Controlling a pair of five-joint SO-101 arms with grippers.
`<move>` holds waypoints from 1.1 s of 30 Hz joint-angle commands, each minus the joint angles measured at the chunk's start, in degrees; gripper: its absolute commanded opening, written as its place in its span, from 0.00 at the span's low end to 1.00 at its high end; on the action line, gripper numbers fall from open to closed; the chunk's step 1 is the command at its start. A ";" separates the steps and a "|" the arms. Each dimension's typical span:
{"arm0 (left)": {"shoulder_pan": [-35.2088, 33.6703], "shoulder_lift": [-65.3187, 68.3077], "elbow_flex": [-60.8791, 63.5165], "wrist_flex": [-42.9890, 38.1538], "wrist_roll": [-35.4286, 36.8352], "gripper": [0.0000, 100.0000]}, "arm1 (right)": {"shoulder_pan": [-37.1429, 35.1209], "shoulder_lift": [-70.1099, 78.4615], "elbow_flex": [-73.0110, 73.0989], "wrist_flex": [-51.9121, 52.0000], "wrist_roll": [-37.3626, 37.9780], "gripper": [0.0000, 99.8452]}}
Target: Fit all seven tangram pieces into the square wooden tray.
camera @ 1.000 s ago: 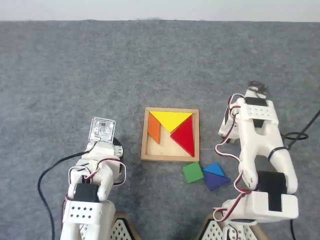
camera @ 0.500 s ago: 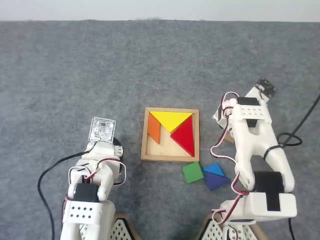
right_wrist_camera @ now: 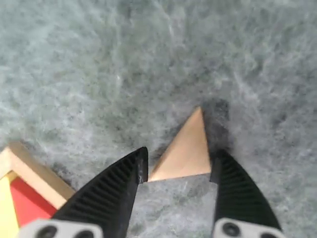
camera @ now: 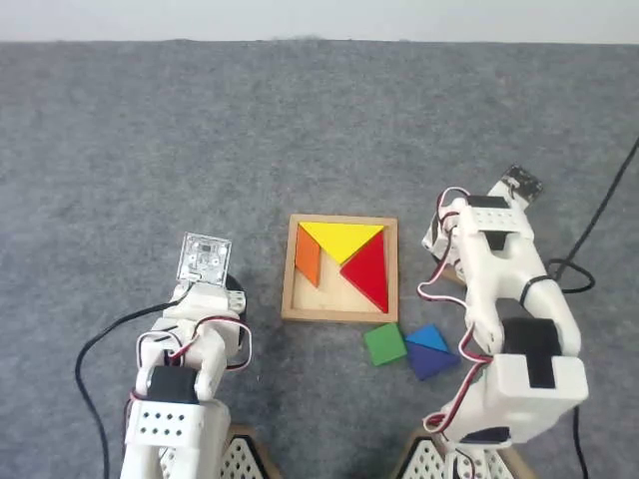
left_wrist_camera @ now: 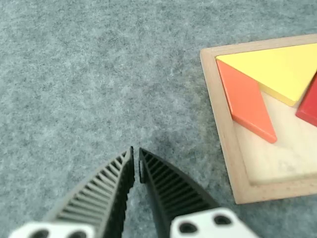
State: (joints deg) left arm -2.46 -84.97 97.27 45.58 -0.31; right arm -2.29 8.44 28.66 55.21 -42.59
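Target piece: a tan triangle [right_wrist_camera: 185, 144] lay flat on the grey table [right_wrist_camera: 99, 59], near a corner of the square wooden tray [right_wrist_camera: 34, 173].
Right end effector [right_wrist_camera: 179, 157]: closed on the triangle, which is clamped between the fingertips.
Handling: probably light, stiff, thin wood with smooth, slippery edges, so best pinched low across two opposite sides.
Left end effector [left_wrist_camera: 134, 154]: together, empty, beside the tray.

Soft, even light covers the grey carpet [camera: 150, 130], probably from overhead. Shadows are short and faint: a thin one along the wooden tray [camera: 339, 317], a darker patch beside the tan triangle [right_wrist_camera: 185, 148]. The yellow piece [left_wrist_camera: 277, 69] looks matte.
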 commanded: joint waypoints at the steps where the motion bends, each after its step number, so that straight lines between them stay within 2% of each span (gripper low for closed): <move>1: -0.26 -0.70 -0.48 0.09 0.44 0.02 | 0.40 2.24 -3.52 0.31 2.90 0.13; 6: -0.26 -0.70 -0.48 0.09 0.44 0.02 | 2.95 3.03 -3.96 0.57 5.10 0.10; 10: -0.26 -0.70 -0.48 0.09 0.44 0.02 | 4.09 2.95 -3.96 1.19 10.46 0.10; 13: -0.26 -0.70 -0.48 0.09 0.44 0.02 | 3.03 2.86 -5.89 4.70 18.11 0.10; 17: -0.26 -0.70 -0.48 0.09 0.44 0.02 | 1.01 2.86 -11.34 12.09 32.79 0.10; 20: -0.26 -0.70 -0.48 0.09 0.44 0.02 | -2.15 2.86 -14.15 14.55 40.35 0.10; 26: -0.26 -0.70 -0.48 0.09 0.44 0.02 | -10.95 2.86 -18.81 15.34 45.71 0.10; 30: -0.26 -0.70 -0.48 0.09 0.44 0.02 | -19.30 2.95 -21.80 14.90 51.34 0.04; 33: -0.26 -0.70 -0.48 0.09 0.44 0.02 | -24.92 3.47 -23.21 14.81 52.66 0.06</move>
State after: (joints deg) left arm -2.46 -84.97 97.27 45.58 -0.31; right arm -20.22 12.04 9.76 69.89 7.16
